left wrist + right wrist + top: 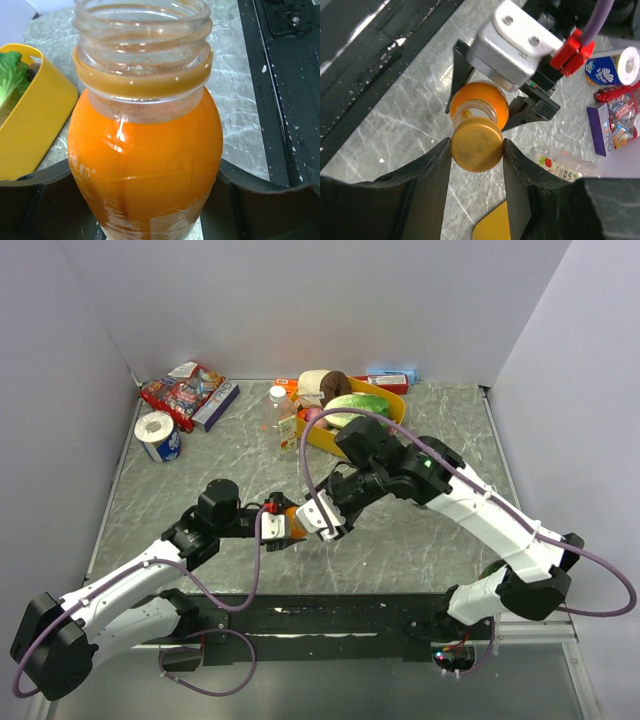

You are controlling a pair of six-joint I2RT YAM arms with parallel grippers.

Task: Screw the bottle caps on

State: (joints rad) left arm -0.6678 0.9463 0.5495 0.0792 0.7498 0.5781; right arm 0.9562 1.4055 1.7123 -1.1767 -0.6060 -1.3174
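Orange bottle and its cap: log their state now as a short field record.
bottle: orange bottle, drink inside, neck open and uncapped
held by: left pincer, shut on its body
cap: orange-gold cap, clamped in the right pincer
cap position: close to the neck, not yet seated on the threads
nearby: yellow tray beside the bottle
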